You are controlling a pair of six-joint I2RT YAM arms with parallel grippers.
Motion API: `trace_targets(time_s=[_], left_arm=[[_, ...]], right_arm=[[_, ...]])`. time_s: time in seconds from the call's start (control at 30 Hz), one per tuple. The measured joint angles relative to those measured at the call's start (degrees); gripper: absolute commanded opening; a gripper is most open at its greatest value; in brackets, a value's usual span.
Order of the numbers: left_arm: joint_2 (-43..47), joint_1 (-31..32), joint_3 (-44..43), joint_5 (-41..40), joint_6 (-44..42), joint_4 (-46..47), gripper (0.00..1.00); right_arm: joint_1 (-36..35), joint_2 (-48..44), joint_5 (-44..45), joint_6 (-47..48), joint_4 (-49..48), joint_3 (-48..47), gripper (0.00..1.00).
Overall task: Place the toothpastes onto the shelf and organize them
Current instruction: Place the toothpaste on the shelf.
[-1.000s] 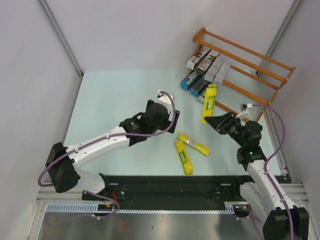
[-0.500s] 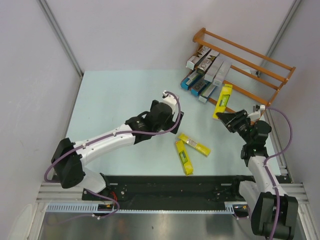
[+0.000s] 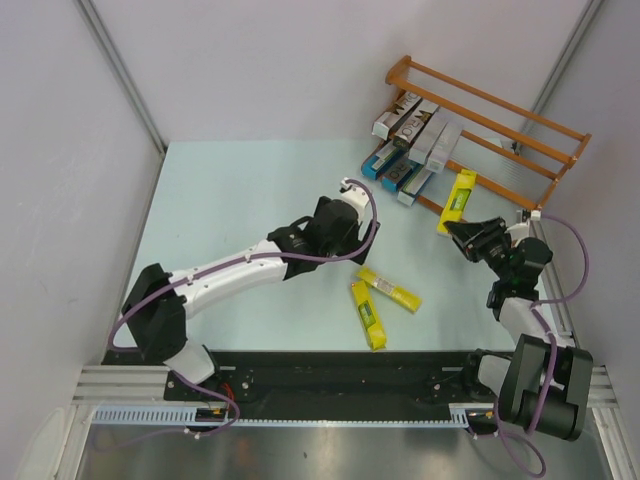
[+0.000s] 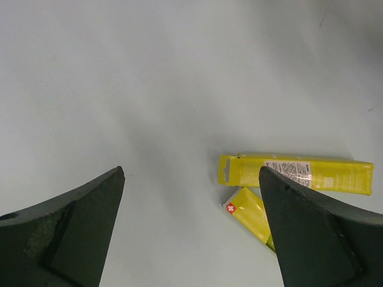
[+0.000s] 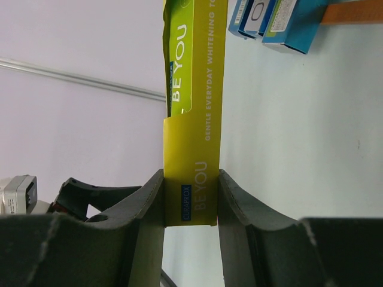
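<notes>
1. Nearest yellow carton (image 3: 367, 314) (image 4: 251, 215): lies flat on the desk (image 3: 230, 200) (image 4: 179, 72), right of centre, long axis running roughly near to far.

2. Second yellow carton (image 3: 388, 288) (image 4: 293, 173): lies flat just beyond the first, set diagonally. Its left end sits just beside the far end of the first. Contact between the two cannot be determined.

3. Left fingers (image 3: 358, 235): spread wide apart and holding nothing. They are positioned over bare desk, just beyond and to the left of the two loose cartons. In the left wrist view both cartons appear next to the right-hand finger.

4. Right fingers (image 3: 462, 232): closed on the near end of the held yellow carton (image 3: 457, 198) (image 5: 194, 89), one finger on each long side. The carton carries a green stripe and "BEYOU" lettering. It extends away from the fingers toward the shelf, with its far end close to the front lower rail. Contact with the rail cannot be determined.

5. Shelf (image 3: 500, 110): orange-brown wooden rack standing at the far right corner of the desk. Silver-grey cartons (image 3: 415, 125) lie side by side at its left end. Blue cartons (image 3: 380, 160) (image 5: 269, 18) lie just nearer, at the lower front, to the left of the held carton's far end.
</notes>
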State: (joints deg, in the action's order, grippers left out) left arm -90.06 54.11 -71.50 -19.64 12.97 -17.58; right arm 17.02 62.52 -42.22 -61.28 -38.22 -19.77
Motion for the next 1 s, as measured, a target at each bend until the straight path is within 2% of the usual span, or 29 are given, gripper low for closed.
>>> trace_targets(time_s=[0.37,0.67,0.9,1.0], left_arm=[[-3.15,0.09,-2.34,3.45,-0.22,1.68,0.98],[-7.54,0.26,-7.98,7.26,-1.49,3.17,0.82],[-10.62,0.37,-12.17,10.03,-1.64,3.82,0.64],[-12.0,0.42,-13.73,11.3,-1.86,4.42,0.62]], right_arm=[[0.48,9.9,-1.31,-2.16,-4.52,-4.39,0.3],[0.61,16.46,-1.4,-4.52,-8.55,-8.79,0.31],[0.66,22.82,-1.14,-6.88,-10.67,-10.99,0.31],[0.74,25.42,-1.14,-8.31,-12.22,-12.39,0.31]])
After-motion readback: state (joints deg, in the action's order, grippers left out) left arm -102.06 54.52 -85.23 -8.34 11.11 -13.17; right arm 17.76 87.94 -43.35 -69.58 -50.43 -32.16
